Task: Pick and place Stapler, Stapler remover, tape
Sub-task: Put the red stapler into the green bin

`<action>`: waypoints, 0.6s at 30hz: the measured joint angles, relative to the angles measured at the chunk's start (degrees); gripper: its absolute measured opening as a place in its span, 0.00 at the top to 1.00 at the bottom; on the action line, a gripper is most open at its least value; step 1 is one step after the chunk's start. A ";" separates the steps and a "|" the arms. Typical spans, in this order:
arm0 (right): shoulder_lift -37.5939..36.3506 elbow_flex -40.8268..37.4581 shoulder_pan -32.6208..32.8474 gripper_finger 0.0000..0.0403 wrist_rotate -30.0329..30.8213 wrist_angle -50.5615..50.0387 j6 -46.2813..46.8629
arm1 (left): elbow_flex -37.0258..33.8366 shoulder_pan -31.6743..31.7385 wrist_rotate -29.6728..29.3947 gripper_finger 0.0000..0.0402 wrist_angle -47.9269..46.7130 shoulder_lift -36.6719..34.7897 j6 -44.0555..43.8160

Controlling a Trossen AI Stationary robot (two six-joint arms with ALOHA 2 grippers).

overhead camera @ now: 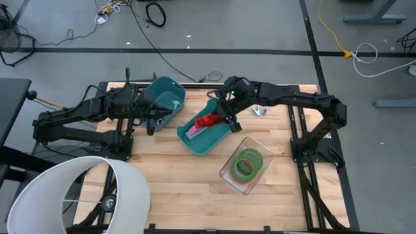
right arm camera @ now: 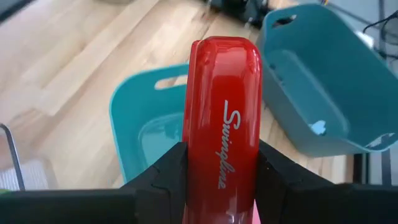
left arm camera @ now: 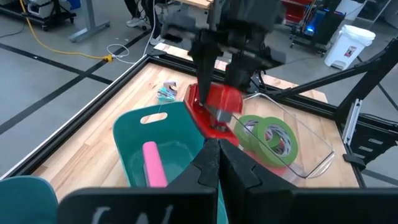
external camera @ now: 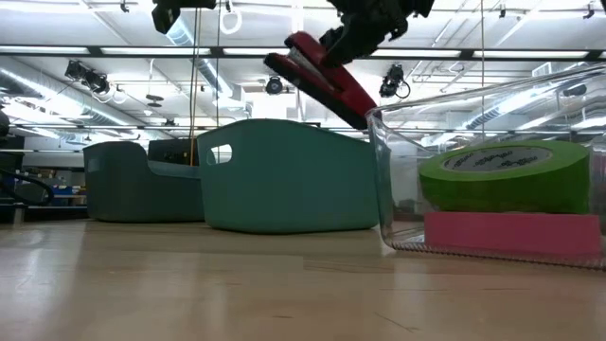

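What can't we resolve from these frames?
- Stapler, right wrist view: its underside and rear, hidden by the right gripper clamped on it.
- Small item past the right arm, high view: too small to identify.
- Red tape roll, low view: not visible; only green tape on a pink block.

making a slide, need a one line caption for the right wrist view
Right gripper holds a red stapler above the teal bin on the wooden table.

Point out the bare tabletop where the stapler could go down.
Free: the table in front of the teal bin, left of the clear container. Crowded: the back, where both bins and the right gripper holding the red stapler sit.
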 joint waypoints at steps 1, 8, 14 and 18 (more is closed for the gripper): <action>0.47 0.00 0.19 0.67 0.38 -0.31 -0.49 | 0.00 0.02 -0.01 0.99 -0.02 0.00 -0.02; 4.52 0.02 1.01 0.67 1.13 -1.71 -2.71 | 0.00 0.02 -0.02 0.99 -0.03 0.00 -0.02; 7.88 0.02 2.14 0.67 4.08 -2.23 -7.14 | 0.00 0.01 -0.02 0.99 -0.03 0.00 -0.02; 9.81 0.02 2.80 0.67 5.80 -2.80 -10.14 | 0.00 0.02 -0.01 0.99 -0.03 0.00 -0.02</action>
